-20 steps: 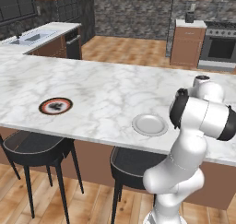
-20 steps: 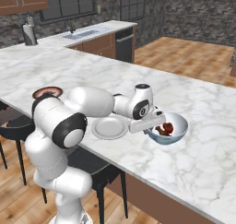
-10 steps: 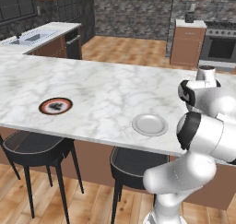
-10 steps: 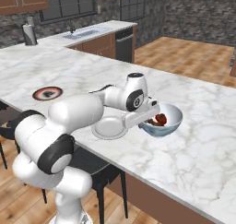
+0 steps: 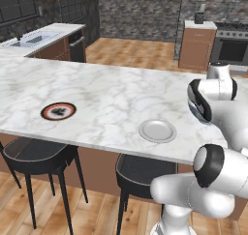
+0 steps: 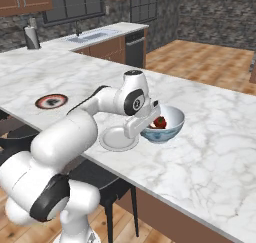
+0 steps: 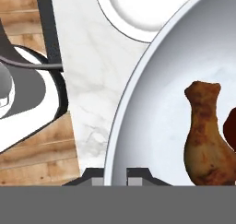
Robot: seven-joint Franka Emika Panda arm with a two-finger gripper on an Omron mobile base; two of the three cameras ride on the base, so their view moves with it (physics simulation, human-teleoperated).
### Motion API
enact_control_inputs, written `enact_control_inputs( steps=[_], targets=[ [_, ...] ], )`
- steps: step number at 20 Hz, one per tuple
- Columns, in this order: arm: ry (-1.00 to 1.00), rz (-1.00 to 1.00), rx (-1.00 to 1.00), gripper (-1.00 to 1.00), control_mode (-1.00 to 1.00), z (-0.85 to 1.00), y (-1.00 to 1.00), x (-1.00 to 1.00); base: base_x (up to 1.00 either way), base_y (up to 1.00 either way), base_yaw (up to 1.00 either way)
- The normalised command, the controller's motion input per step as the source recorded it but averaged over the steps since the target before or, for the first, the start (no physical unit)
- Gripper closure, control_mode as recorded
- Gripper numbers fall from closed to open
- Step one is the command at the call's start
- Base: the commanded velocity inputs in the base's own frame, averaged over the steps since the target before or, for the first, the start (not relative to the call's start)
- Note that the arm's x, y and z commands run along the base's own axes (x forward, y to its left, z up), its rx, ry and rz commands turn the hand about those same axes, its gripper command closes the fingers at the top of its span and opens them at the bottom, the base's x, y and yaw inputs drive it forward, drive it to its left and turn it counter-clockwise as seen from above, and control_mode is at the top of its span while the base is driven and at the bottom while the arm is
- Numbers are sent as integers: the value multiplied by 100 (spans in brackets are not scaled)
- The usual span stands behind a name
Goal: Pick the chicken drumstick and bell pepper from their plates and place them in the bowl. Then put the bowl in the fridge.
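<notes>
- While the gripper (image 6: 148, 128) is pinching the bowl (image 6: 170, 128) rim, the chicken drumstick (image 7: 206, 135) and bell pepper (image 6: 160, 122) are lying inside.
- White plate (image 5: 157, 131) is sitting just left.

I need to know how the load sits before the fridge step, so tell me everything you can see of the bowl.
The bowl is round and deep, white inside with a pale blue pattern outside, and looks glazed. It appears lifted off the marble counter, tipped slightly, beside the empty white plate. The hand straddles its near rim, one fingertip on each side. Inside lie the brown chicken drumstick and the red bell pepper, side by side.
</notes>
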Motion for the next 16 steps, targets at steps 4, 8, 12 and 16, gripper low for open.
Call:
enact_control_inputs(
  steps=[4,8,12,16],
  targets=[
    [1,24,0,100,-100,30,28,-37,0,0,0],
    [0,16,0,100,-100,20,43,-32,0,0,0],
    [0,10,1,100,-100,13,49,-36,0,0,0],
    [0,7,2,100,-100,4,51,-27,0,0,0]
  ],
)
